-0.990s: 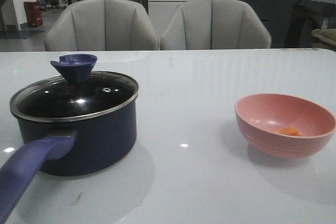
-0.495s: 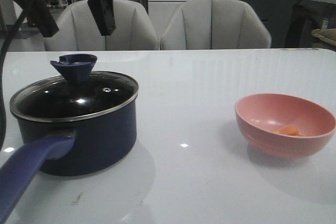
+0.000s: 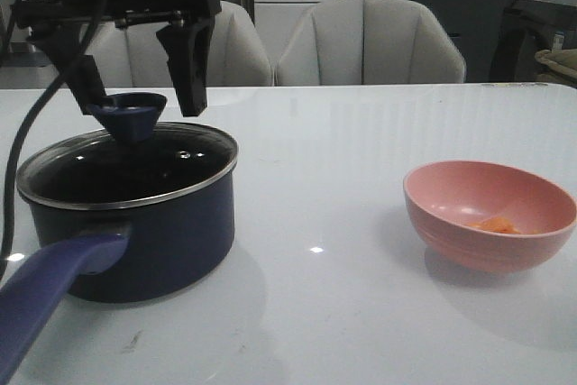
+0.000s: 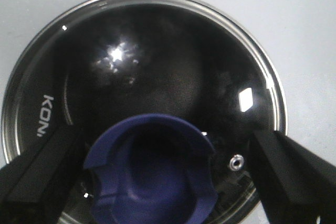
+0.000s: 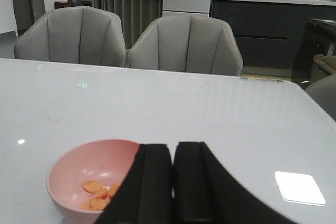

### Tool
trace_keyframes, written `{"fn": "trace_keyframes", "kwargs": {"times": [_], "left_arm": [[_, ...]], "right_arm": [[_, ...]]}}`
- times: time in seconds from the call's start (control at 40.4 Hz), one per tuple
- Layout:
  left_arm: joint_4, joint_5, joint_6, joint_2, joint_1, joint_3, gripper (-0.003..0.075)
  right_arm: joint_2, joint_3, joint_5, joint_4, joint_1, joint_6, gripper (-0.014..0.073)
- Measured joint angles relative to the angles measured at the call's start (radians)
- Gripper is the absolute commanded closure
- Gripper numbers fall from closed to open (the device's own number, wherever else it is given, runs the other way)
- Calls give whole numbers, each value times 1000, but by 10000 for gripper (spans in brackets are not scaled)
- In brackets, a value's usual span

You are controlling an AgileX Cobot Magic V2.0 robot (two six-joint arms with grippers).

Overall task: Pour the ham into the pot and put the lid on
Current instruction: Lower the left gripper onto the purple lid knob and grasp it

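The navy pot (image 3: 158, 241) stands at the left with its purple-blue handle (image 3: 41, 299) pointing to the front. The glass lid (image 3: 135, 169) rests on it, also seen in the left wrist view (image 4: 173, 61). My left gripper (image 3: 141, 104) is open, one finger on each side of the lid's blue knob (image 3: 128, 116), apart from it; the wrist view shows the knob (image 4: 152, 174) between the fingers (image 4: 37, 177). The ham (image 3: 494, 224) lies in the pink bowl (image 3: 469, 196) at the right. My right gripper (image 5: 173, 150) is closed on the rim of the bowl (image 5: 79, 166) with the ham (image 5: 97, 195).
Two grey chairs (image 3: 370, 42) stand behind the far table edge. A cable (image 3: 13, 178) hangs from the left arm down past the pot's left side. White tabletop (image 3: 315, 178) lies between pot and bowl.
My left gripper came into view from above and lowered, open, until its fingers straddle the lid's knob. Pot, lid and bowl have not moved.
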Motion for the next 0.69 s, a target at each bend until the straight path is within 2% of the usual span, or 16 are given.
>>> {"fn": "trace_keyframes", "kwargs": {"times": [0.223,0.297,0.396,0.569,0.693], "left_arm": [[4,2,-15,31,0,-2,67],[4,2,-17,36,0,-6,104],[8,4,-19,38,0,-6,196],[19,4,-19,38,0,-9,426],[17,4,-23,38,0,-9,537]], "right_arm": [[0,0,0,0,0,0,445],[0,0,0,0,0,0,445],[0,0,0,0,0,0,445],[0,0,0,0,0,0,445],[0,0,0,0,0,0,445]]}}
